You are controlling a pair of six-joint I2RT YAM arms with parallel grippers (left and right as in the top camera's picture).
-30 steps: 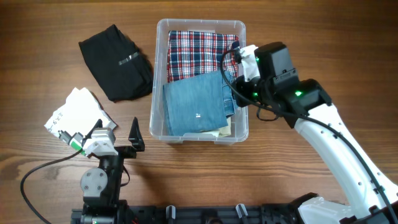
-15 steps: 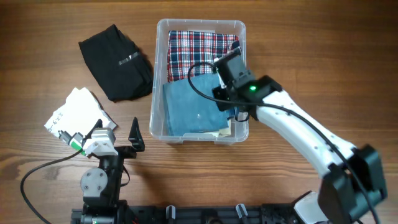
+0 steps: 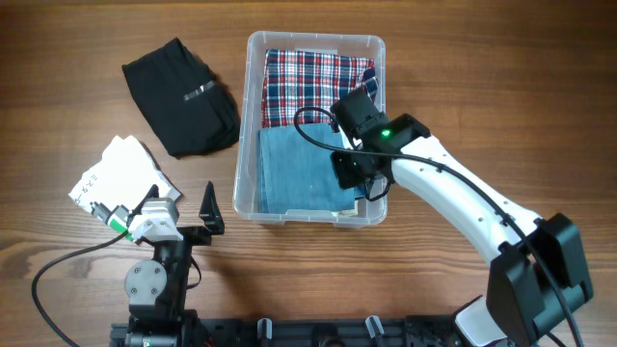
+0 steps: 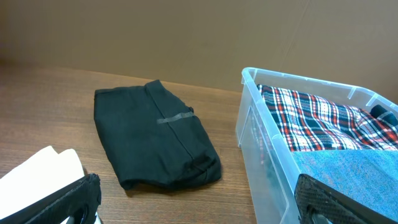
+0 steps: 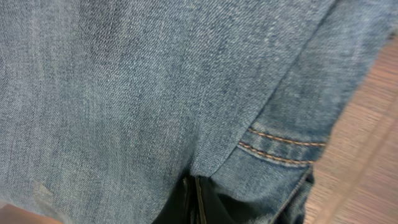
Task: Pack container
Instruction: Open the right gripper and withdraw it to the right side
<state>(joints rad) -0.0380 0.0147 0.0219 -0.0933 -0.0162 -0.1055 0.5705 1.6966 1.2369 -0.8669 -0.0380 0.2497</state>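
the right gripper's [image 3: 349, 172] jaws are shut, and its wrist camera is filled with denim, pressed close to the jeans [image 3: 294, 169]. from above, the gripper sits low on the right edge of the jeans inside the clear bin [image 3: 313, 39]. it has slid toward the bin's front wall since half a second ago. the bin has shifted slightly to the right and the jeans lie flatter. a plaid shirt [image 3: 308, 82] lies behind them in the bin. the left gripper [image 3: 210, 208] stays parked, jaws wide and empty. a folded black cloth [image 3: 183, 96] and a white labelled packet [image 3: 116, 173] lie left of the bin on the brown wood table [image 3: 482, 77]. a plain tan wall [image 4: 186, 37] stands behind.
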